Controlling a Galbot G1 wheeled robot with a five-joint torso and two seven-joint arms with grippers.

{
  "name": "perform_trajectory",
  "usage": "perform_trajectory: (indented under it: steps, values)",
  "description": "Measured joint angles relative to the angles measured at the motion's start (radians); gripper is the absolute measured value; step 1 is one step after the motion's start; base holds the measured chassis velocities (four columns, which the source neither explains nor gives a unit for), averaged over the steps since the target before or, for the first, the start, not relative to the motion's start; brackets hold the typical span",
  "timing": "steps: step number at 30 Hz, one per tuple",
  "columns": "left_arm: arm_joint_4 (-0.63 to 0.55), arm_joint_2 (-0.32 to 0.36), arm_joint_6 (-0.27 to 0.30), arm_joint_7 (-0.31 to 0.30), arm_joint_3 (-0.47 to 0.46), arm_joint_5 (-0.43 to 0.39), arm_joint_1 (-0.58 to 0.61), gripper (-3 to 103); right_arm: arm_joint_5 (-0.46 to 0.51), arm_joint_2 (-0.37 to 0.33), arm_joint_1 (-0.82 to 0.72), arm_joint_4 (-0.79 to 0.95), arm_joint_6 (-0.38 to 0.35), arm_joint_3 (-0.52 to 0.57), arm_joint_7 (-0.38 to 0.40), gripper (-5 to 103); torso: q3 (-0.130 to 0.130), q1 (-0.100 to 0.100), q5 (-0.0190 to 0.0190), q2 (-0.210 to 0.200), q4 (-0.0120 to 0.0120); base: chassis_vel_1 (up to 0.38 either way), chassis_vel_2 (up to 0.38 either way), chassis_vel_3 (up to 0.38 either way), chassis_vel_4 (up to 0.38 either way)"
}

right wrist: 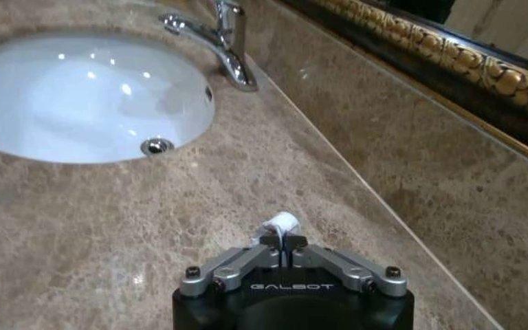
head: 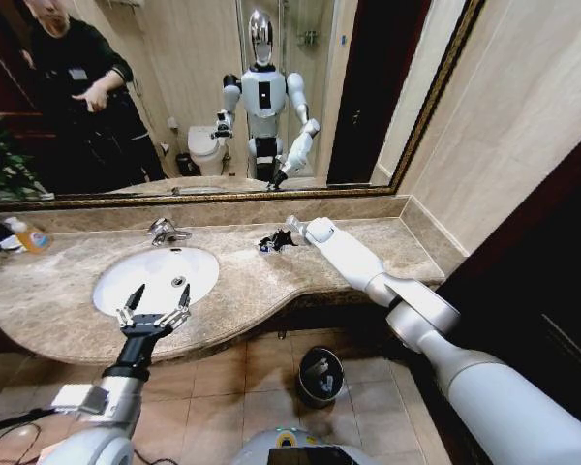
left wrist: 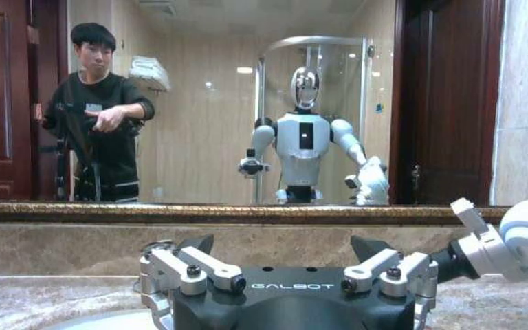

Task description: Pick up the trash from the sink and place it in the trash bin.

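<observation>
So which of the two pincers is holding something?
The right pincer, over the counter right of the sink, shut on a small white item. The left pincer is open, empty.

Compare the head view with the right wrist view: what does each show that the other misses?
Head view alone: the small round black trash bin on the tiled floor, and the left gripper, open, hovering at the near rim of the white oval sink.

Right wrist view alone: the right gripper shut on a small white piece of trash above the beige marble counter.

Both: the sink, its chrome faucet and the counter.
</observation>
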Motion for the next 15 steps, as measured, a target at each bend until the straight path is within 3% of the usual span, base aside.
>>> perform_trajectory:
  steps: [8,15]
  values:
    - [0.000,0.000,0.000,0.000,0.000,0.000,0.000,100,0.066,-0.069,-0.041,0.092,-0.031,-0.015,0.020,1,0.000,0.000,0.0002,0.000,-0.0002,0.000,0.000,0.000,0.000]
    - [0.000,0.000,0.000,0.000,0.000,0.000,0.000,100,0.194,-0.174,-0.074,0.261,-0.070,-0.011,0.104,1,0.000,0.000,0.0002,0.000,0.0001,0.000,0.000,0.000,0.000]
